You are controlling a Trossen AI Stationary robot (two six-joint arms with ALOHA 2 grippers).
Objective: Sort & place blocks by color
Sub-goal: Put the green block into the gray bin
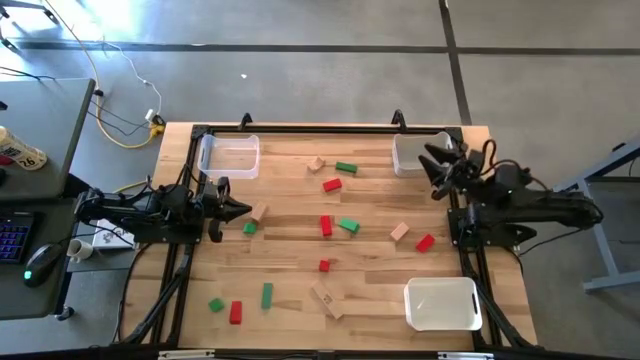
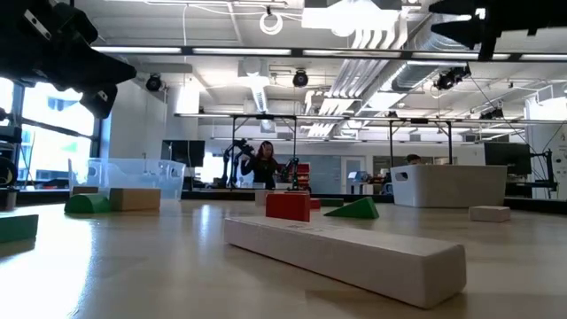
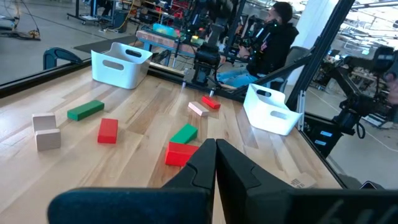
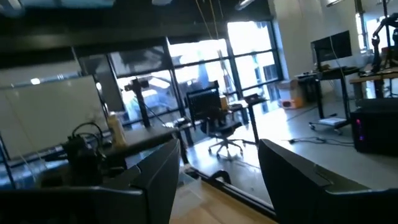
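Worktop: pale wooden worktop (image 1: 300, 290) in a large open workshop, blocks strewn over its middle and bins at its corners.
Left jaws: left jaws (image 1: 238, 210) are closed on nothing, pointing inward well above the wood at the left edge; this reads as a waiting pose.
Nearest left jaws: a tan block (image 1: 259, 212) lies just ahead of the tips and a green block (image 1: 249, 228) just beside them, neither touched.
Right jaws: right jaws (image 1: 431, 163) stand parted and empty, raised by the far right corner beside a white bin (image 1: 409, 155); judged poised between picks.
Nearest right jaws: a tan block (image 1: 400, 231) and a red block (image 1: 425, 242) lie well short of them, toward the middle.
Middle: red blocks (image 1: 326, 226), a green block (image 1: 348, 226) and more are mixed by colour, so sorting has barely begun.
Bins: a clear bin (image 1: 229, 156) at the far left and another white bin (image 1: 442, 303) at the near right appear empty, set at corners to keep colours apart.
Background: a person (image 3: 273, 38) sits beyond the worktop.
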